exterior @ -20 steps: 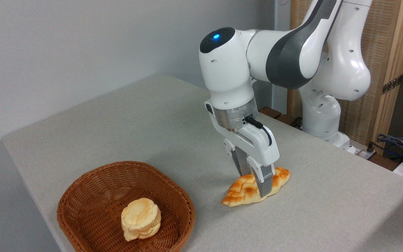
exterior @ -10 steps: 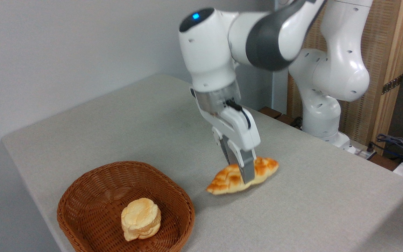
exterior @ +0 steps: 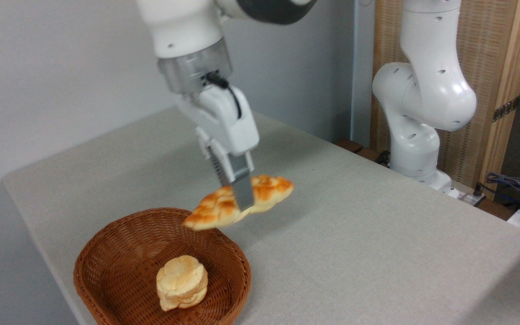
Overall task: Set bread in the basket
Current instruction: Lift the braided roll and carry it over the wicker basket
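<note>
Grey cloth covers the table (exterior: 377, 253), set against a pale wall beside a wooden screen (exterior: 490, 67). Above it, the gripper (exterior: 237, 198) clamps the bread (exterior: 264, 192) in the air, over the far rim of the basket (exterior: 120, 239), which holds a pale bun (exterior: 182, 282).

1. Bread (exterior: 264, 192): golden-orange crust, darker brown on the raised plait bumps, paler yellow along the lower edge.
2. Basket (exterior: 106, 253): reddish-brown throughout, fine woven pattern on walls and floor.
3. Bun (exterior: 182, 282): pale cream-yellow with light orange tinting, faint layered bands around the side.
4. Gripper (exterior: 241, 205): white body, grey metallic fingers (exterior: 243, 192), black cable at the wrist.
5. Arm (exterior: 422, 104): glossy white shells, dark grey section at the top, silver ring above the gripper.
6. Table (exterior: 377, 243): uniform light grey, slightly speckled.
7. Wall (exterior: 61, 67): plain pale grey.
8. Panel (exterior: 490, 58): tan woven texture in a light wood frame.
</note>
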Controlling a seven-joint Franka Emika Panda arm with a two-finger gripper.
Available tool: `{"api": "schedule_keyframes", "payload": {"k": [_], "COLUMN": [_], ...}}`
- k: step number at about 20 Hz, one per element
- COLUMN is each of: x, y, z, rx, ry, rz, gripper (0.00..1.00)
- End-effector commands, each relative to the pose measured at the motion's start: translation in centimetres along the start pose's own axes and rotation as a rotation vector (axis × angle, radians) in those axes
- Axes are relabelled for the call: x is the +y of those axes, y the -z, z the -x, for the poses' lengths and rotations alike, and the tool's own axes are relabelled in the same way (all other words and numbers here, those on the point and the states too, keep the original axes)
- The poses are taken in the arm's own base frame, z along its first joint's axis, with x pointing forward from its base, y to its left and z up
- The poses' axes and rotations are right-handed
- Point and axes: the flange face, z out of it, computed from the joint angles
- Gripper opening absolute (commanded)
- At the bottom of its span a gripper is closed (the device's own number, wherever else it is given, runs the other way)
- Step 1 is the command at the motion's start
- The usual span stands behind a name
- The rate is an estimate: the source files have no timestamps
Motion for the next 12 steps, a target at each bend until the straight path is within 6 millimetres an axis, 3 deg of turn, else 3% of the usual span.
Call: {"api": "schedule_keyframes", "payload": {"k": [1,2,3,12], "x": [-3.0,-3.0,-3.1,-4.3], "y": [-0.7,-1.0,-1.4,-2.1], "z": [-2.9,-3.4,-3.7,-5.7], "rx": [0.002,0.002,-0.001,0.054], "ry": [0.090,0.085,0.088,0.271], "rz": [0.016,0.011,0.008,-0.051], "gripper": [0.55,0.70,1.00,1.00]}}
